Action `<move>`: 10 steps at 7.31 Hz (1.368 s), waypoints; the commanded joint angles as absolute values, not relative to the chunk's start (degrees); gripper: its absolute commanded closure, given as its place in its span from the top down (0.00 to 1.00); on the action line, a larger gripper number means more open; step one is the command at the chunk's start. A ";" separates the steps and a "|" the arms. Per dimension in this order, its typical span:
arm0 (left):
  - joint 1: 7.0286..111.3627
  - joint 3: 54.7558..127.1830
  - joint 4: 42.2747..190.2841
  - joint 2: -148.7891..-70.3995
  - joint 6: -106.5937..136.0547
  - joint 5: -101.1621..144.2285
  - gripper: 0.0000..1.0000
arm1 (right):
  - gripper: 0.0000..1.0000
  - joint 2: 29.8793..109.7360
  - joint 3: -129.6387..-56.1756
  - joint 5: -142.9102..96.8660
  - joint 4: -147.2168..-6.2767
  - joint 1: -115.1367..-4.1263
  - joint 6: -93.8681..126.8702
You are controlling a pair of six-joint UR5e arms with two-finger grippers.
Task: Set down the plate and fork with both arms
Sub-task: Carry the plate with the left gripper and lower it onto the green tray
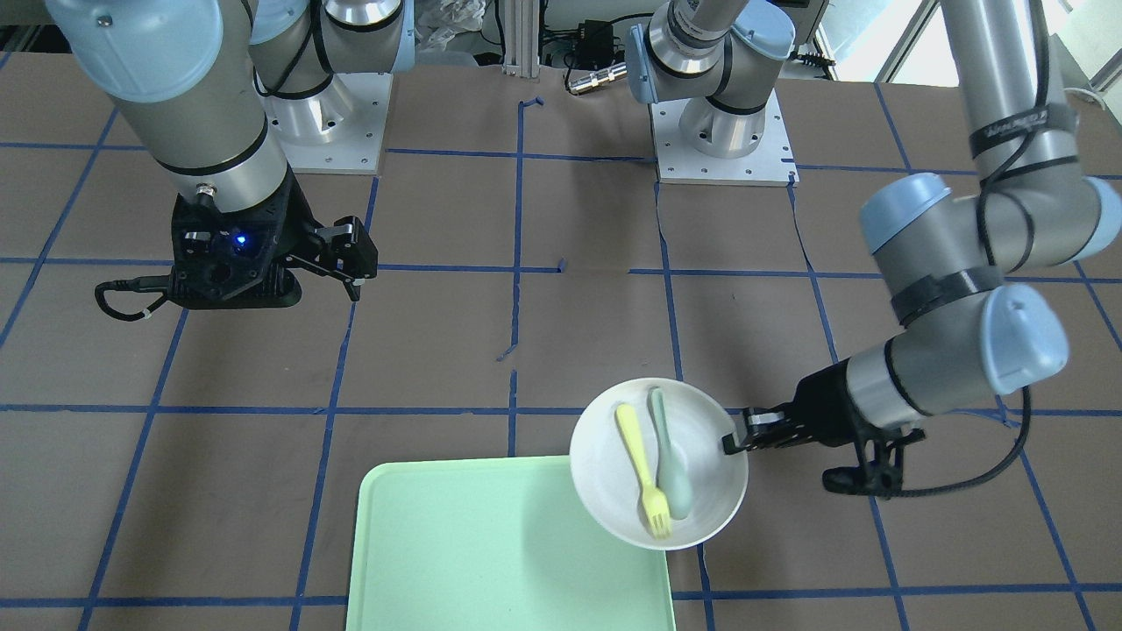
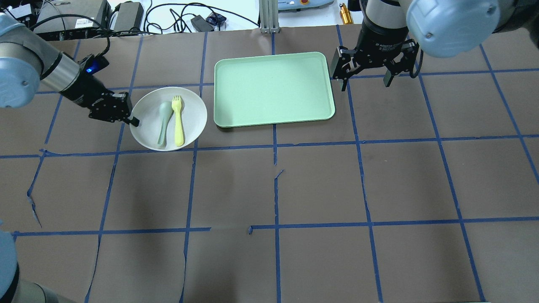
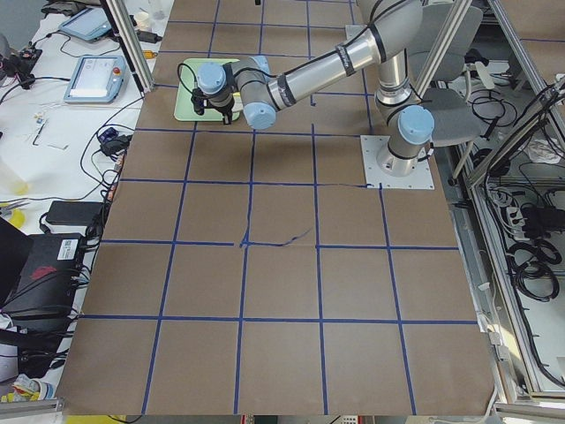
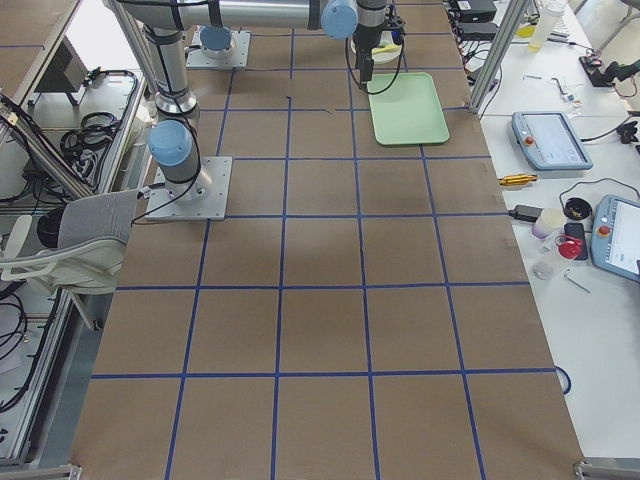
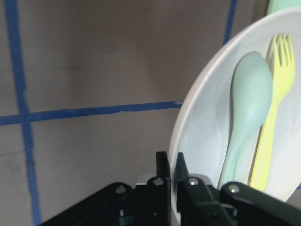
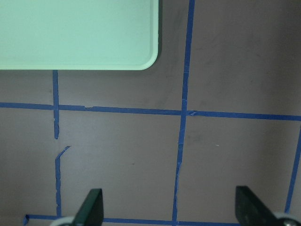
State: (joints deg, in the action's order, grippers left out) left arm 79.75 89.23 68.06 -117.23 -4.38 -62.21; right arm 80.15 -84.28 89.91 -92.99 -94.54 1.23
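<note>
Overhead exterior showed left gripper point(image 2: 134, 122) clamping round off-white plate point(image 2: 190, 112) by its rim, likely for carrying; right gripper point(image 2: 365, 83) hung spread, empty.

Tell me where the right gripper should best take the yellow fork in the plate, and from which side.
Probably the handle of the fork, toward its plain end, coming straight down from above with the right gripper closing across its width. The fork lies flat in the plate, and the spoon beside it leaves most room there.

Overhead and front views oppose, sharing the tray point(image 2: 273, 88); sides perhaps farthest.
</note>
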 commanded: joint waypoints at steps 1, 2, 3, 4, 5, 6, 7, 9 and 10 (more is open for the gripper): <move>87.16 79.50 64.25 -127.22 2.62 -61.00 0.00 | 1.00 80.16 -84.29 89.56 -92.99 -94.57 1.32; 89.19 78.41 63.64 -130.48 2.29 -61.00 0.00 | 1.00 80.16 -84.29 89.47 -92.99 -94.57 1.32; 90.08 78.31 60.50 -132.52 2.37 -61.00 0.00 | 1.00 80.16 -84.29 89.30 -92.90 -94.57 1.41; 91.13 78.31 57.86 -134.45 2.20 -61.00 0.00 | 1.00 80.24 -84.29 89.30 -92.99 -94.66 1.41; 91.49 78.31 57.83 -134.56 2.20 -61.00 0.00 | 1.00 80.16 -84.29 89.30 -92.99 -94.66 1.41; 92.36 78.31 57.92 -134.47 2.28 -61.00 0.00 | 1.00 80.16 -84.29 89.30 -92.99 -94.66 1.41; 92.90 78.31 57.83 -134.56 2.11 -61.17 0.05 | 1.00 79.98 -84.11 89.38 -93.16 -94.66 1.41; 92.99 78.48 55.04 -132.03 2.90 -61.96 1.00 | 1.00 77.45 -83.41 89.21 -99.70 -94.92 1.23; 92.55 78.49 55.37 -129.84 2.73 -65.01 1.00 | 1.00 74.21 -83.23 89.21 -107.15 -95.10 0.19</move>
